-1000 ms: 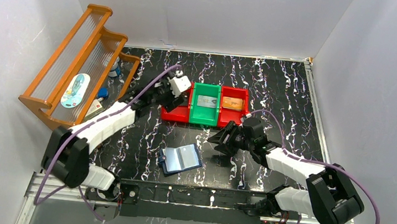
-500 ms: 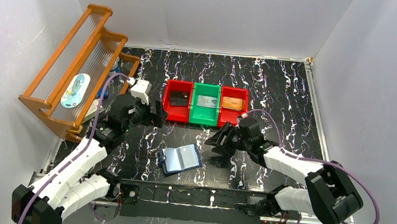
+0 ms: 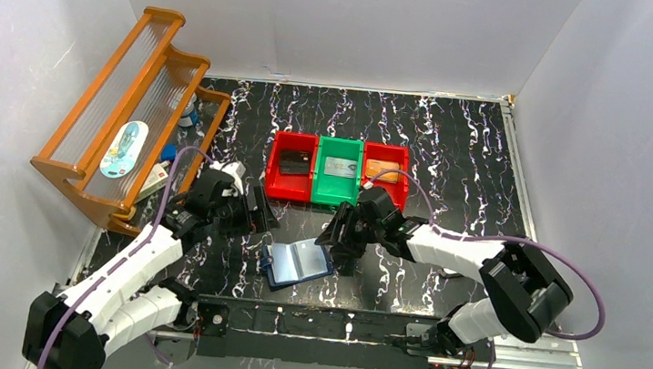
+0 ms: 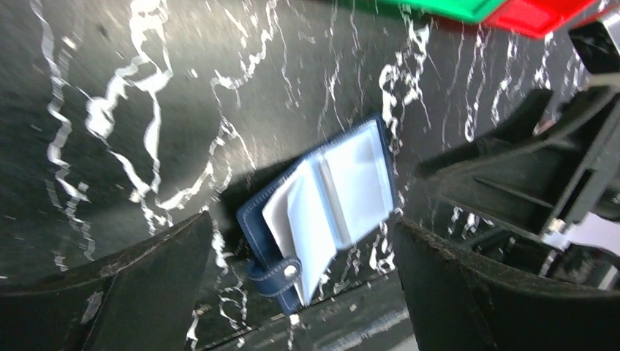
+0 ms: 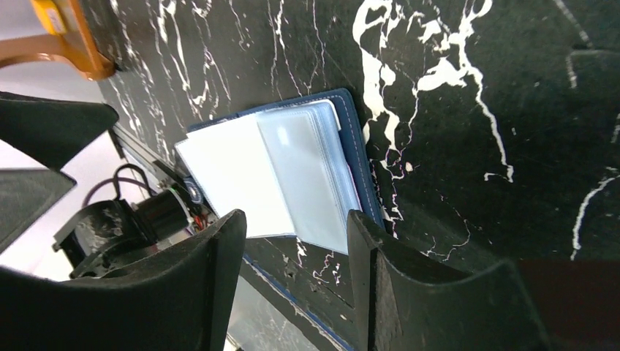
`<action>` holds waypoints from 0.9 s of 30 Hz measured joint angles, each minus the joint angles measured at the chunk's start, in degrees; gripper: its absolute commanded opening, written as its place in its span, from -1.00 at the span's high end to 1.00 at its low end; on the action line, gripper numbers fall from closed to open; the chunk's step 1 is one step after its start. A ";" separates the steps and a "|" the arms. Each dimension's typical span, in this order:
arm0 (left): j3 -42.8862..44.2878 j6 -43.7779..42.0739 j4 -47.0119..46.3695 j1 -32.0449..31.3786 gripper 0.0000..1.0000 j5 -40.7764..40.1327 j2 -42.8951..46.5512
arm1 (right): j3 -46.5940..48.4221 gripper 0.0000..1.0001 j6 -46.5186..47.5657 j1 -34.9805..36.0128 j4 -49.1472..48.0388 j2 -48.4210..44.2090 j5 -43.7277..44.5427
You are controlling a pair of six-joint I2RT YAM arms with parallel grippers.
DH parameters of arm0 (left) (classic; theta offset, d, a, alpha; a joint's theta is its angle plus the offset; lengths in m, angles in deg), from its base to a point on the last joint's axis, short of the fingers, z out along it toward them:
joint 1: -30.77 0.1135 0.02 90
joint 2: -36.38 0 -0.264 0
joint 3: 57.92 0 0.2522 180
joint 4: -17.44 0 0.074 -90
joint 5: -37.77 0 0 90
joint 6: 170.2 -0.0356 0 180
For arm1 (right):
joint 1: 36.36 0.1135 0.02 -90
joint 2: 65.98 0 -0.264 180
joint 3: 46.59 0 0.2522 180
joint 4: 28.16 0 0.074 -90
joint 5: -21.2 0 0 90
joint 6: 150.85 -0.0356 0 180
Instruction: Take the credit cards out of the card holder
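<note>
**Open card holder between two empty grippers**

The card holder (image 3: 297, 262) lies on the black marbled table (image 3: 464, 144). It is opened like a book, with its clear sleeves facing up. The right gripper (image 3: 338, 241) hangs at the holder's far right corner, very close to it. If a finger touches the sleeves, I cannot tell. In the right wrist view its two fingers (image 5: 183, 292) stand moderately apart and grip nothing. The holder's pages show through the gap between them, just ahead of the tips.

The left gripper (image 3: 262, 214) is at the opposite side of the holder, near it but clearly apart. Its jaws are spread wide and hold nothing. In the left wrist view the holder lies ahead of this gripper, between its two fingers (image 4: 110, 285), with the snap tab turned toward the camera.

One black credit card (image 3: 294, 161) lies inside a red bin (image 3: 288, 195), beyond both grippers and well apart from them.
</note>
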 measured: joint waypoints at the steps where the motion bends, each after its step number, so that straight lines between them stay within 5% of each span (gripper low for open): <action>1: -1.16 1.11 -0.39 0.00 -0.82 1.86 0.33 | 0.37 -0.21 0.13 0.50 0.39 0.63 0.09; 10: -9.94 6.97 -3.85 0.00 -0.60 13.42 -1.31 | 3.04 -0.19 1.20 2.49 1.64 5.44 0.02; 27: -12.35 8.20 -8.72 0.00 0.23 14.53 -8.74 | 4.44 -0.14 1.62 3.02 1.64 7.26 -1.55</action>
